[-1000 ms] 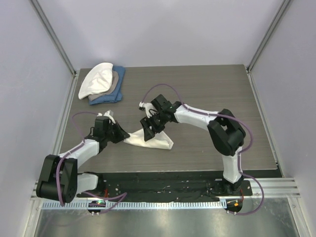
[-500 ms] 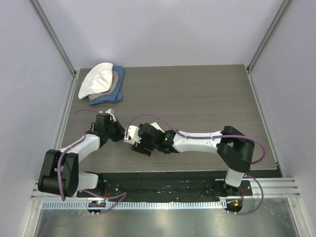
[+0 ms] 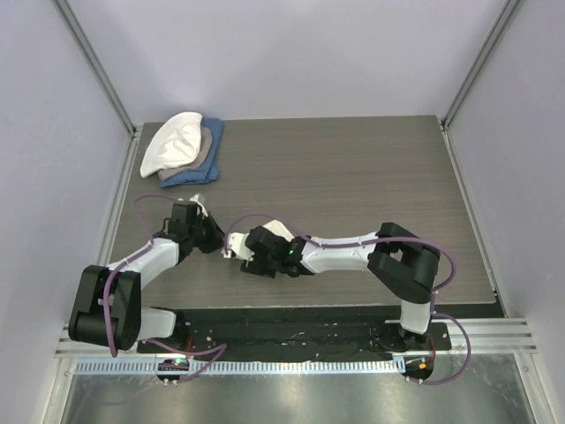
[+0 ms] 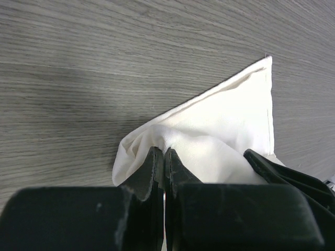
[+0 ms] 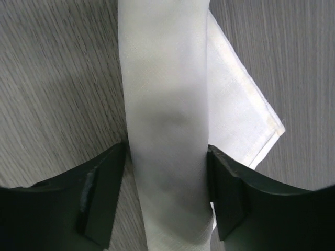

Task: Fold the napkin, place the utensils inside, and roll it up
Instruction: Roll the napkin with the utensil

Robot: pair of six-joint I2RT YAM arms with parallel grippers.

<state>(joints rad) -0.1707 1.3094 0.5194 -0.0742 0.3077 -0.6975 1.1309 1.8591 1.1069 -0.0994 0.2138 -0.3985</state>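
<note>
At about nine o'clock on the table (image 3: 353, 168), the left gripper (image 4: 164, 157) pinches a bunched edge of the napkin (image 4: 230, 130), its jaws tight together on the cloth. Just right of it, the right gripper (image 5: 167, 157) straddles the rolled napkin, a finger (image 5: 104, 183) touching each side. The roll's long axis runs twelve to six in the right wrist view, a loose corner pointing toward four o'clock.

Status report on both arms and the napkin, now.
Left gripper shut, pinching the napkin. Right gripper fingers astride the rolled napkin. Fork not visible. Nothing in the way; stacked cloths sit far off.
</note>
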